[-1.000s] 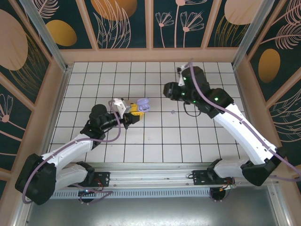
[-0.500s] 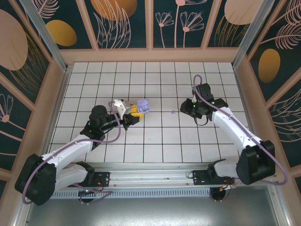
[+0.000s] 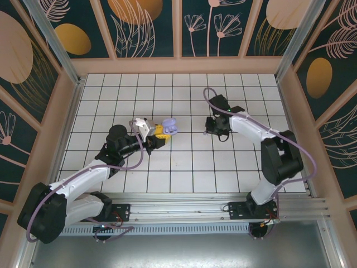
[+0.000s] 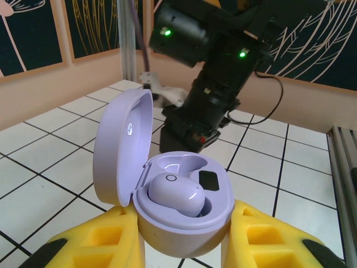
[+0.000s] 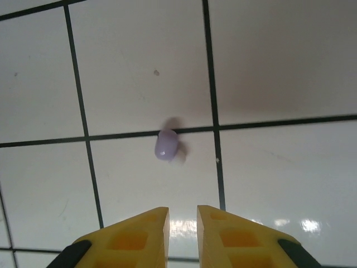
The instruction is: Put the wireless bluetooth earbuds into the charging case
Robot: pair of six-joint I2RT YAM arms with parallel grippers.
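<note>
a loose earbud [image 5: 167, 145] is lying on the white tiled table [image 5: 279, 61], straddling a dark grout line just ahead of the right gripper [image 5: 182, 223], whose yellow fingers are sitting nearly together and holding nothing. the open lilac charging case [image 4: 167, 184], with a second earbud [image 4: 175, 194] seated in one well, is being clamped between the yellow fingers of the left gripper [image 4: 181, 245], its lid tilting up to the left.

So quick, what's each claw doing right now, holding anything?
Left gripper: shut on the open charging case.
Right gripper: nearly closed, empty, above a loose earbud.
</note>
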